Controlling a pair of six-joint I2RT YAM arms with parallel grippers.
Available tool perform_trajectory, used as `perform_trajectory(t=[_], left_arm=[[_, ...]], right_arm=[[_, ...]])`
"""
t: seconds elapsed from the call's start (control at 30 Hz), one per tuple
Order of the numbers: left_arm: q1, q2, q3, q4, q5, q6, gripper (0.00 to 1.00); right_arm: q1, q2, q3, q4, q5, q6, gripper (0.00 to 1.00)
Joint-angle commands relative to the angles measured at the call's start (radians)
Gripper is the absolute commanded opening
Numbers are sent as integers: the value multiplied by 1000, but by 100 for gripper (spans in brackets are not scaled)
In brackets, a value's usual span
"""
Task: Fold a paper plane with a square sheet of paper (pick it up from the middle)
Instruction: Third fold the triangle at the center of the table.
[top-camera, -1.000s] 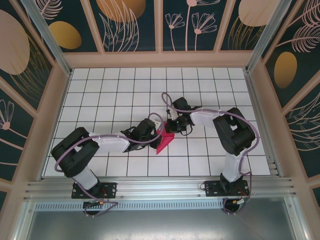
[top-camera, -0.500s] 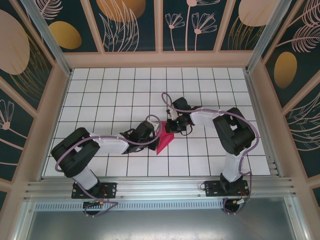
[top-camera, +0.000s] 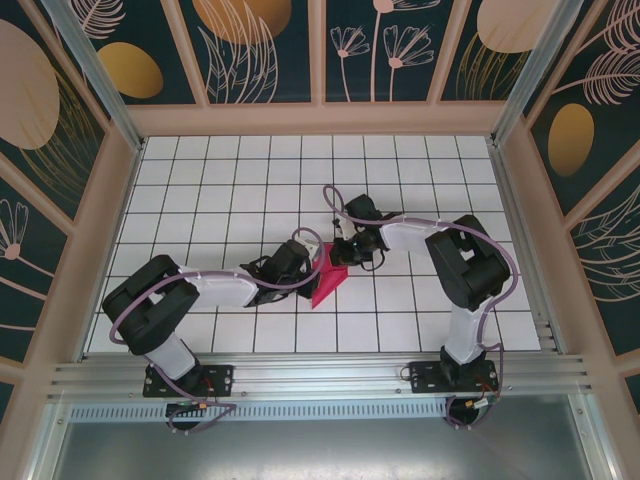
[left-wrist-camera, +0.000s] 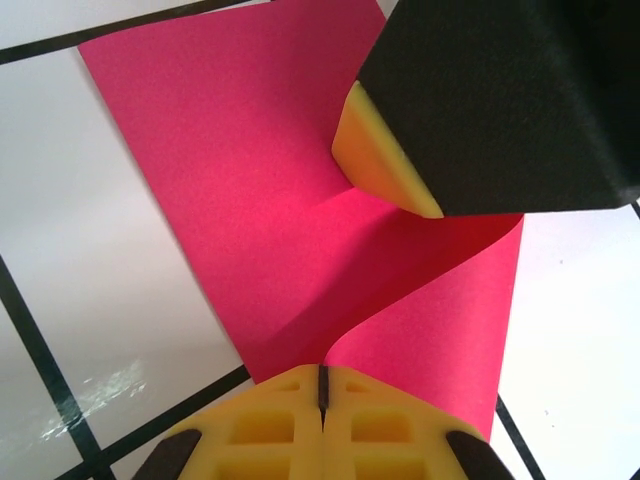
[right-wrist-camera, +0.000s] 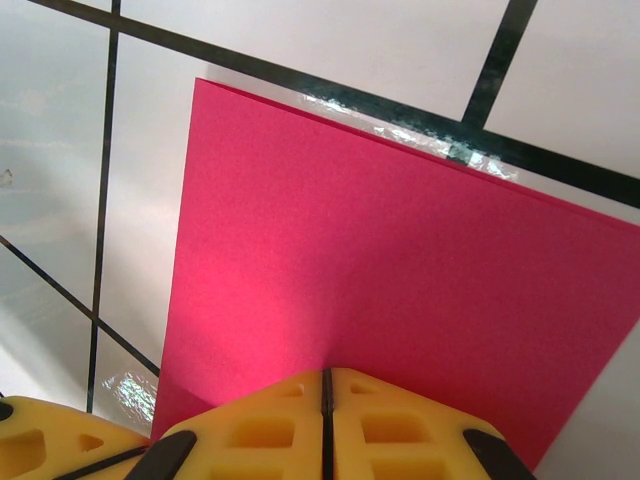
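Observation:
The square sheet of paper (top-camera: 325, 285) is magenta-red and bent, lying partly raised at the middle of the tiled table between both grippers. My left gripper (top-camera: 314, 262) reaches it from the left. In the left wrist view its yellow jaws (left-wrist-camera: 322, 382) are shut on a curled edge of the sheet (left-wrist-camera: 260, 200). My right gripper (top-camera: 343, 256) comes from the right, and its yellow pad (left-wrist-camera: 385, 165) shows above the paper. In the right wrist view the right gripper (right-wrist-camera: 325, 382) is shut on the near edge of the sheet (right-wrist-camera: 400, 280), which lies smooth beyond the jaws.
The white tiled table (top-camera: 220, 180) with black grid lines is fenced by wooden walls (top-camera: 320, 118) and metal posts. An aluminium rail (top-camera: 320, 378) runs along the near edge, carrying both arm bases.

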Motion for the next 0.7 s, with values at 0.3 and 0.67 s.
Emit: perform_trajectory(t=[0.3,0.67], left_arm=[[8,14,6,1,-17,6,0],[7,22,-18,12,-6,-17,0]], right_arm=[[13,38,15,-43,19,-13,10],[2,-45,32,-11,23,38,17]])
